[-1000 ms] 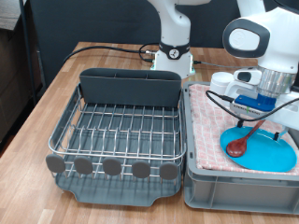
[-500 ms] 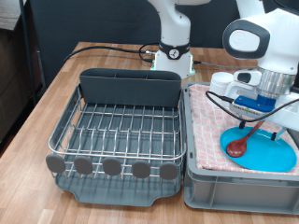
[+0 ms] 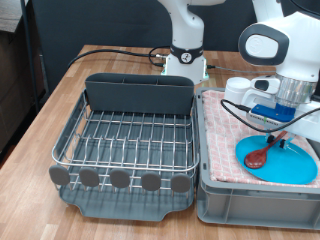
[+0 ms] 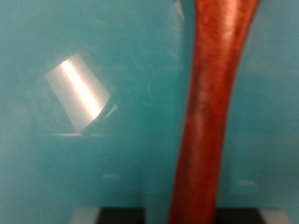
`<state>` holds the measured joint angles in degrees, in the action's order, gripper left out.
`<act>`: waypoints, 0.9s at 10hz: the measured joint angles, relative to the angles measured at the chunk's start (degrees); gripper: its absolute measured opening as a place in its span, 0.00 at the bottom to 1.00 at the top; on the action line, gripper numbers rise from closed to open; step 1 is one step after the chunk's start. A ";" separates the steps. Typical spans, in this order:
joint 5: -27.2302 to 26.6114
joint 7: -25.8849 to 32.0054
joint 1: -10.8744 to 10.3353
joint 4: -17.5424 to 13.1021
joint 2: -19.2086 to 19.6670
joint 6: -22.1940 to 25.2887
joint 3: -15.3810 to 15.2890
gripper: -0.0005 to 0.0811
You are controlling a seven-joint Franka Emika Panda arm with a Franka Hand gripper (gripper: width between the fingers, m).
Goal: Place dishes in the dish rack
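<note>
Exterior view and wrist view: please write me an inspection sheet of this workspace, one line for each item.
Surface: wooden table, carrying the rack and the bin.
Job's things: dish rack holds no dishes; blue plate lies in the grey bin on pink checked cloth; wooden spoon rests on the plate, seen close in the wrist view; white cup stands in the bin, partly behind the gripper.
Clutter: nothing seen.
Grippers: gripper low over the spoon handle; fingertips seen in the wrist view.
Cables: black cables behind the rack, one more by the arm.
Surroundings: robot's own base on the table behind the rack.

wooden spoon [image 4: 210, 103]: blurred, ends cut off | claw [image 3: 284, 135]: fingertips showing at bottom edge
</note>
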<state>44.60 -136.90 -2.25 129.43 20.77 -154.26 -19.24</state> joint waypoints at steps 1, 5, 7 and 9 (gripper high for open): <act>0.42 -0.55 -0.20 0.00 0.10 -0.05 0.12 0.24; -0.31 1.09 -0.09 -0.40 -1.76 2.46 -0.68 0.11; -5.04 5.89 0.59 -0.19 -5.84 6.08 -2.17 0.11; -12.79 13.45 1.77 0.56 -10.02 8.09 -3.56 0.10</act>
<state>31.81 -123.44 -0.48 129.99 10.74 -146.17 -22.80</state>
